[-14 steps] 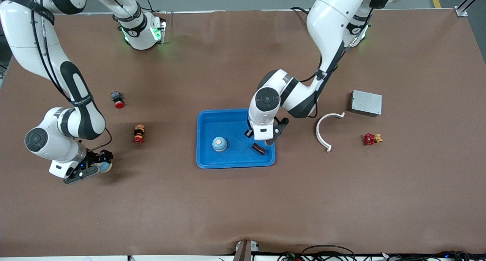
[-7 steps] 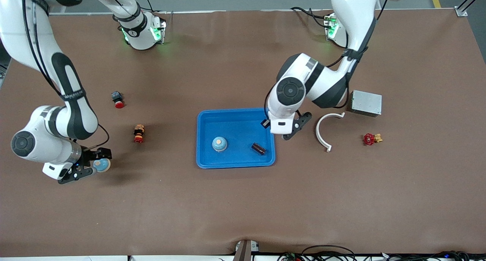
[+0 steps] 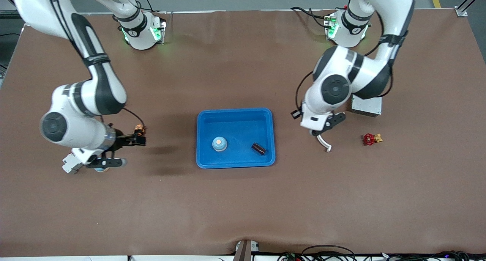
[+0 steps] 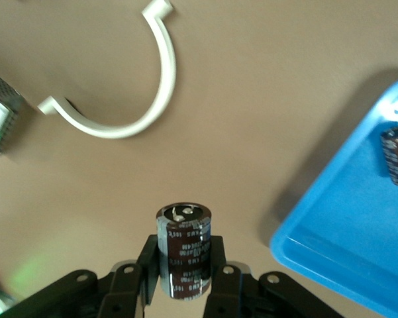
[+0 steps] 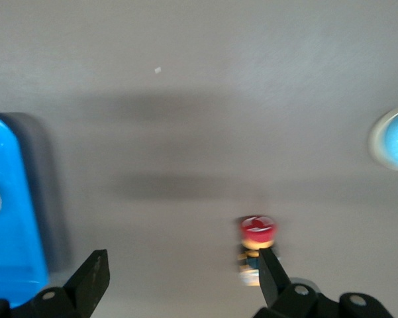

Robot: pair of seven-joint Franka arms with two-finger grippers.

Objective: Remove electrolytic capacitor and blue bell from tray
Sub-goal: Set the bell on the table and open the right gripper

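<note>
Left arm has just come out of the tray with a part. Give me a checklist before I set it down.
1. Grip: ok. The left gripper has its fingers shut on the dark brown cylindrical electrolytic capacitor.
2. Outside the shallow bright-blue plastic tray: ok, the left gripper is over the table beside it.
3. Drop spot: not ok. The white curved plastic piece lies right under the left gripper.
4. Right gripper: ok, open and empty, over the table toward the right arm's end.
5. Tray emptied: not ok. It holds a small blue bell and a second dark capacitor.
</note>
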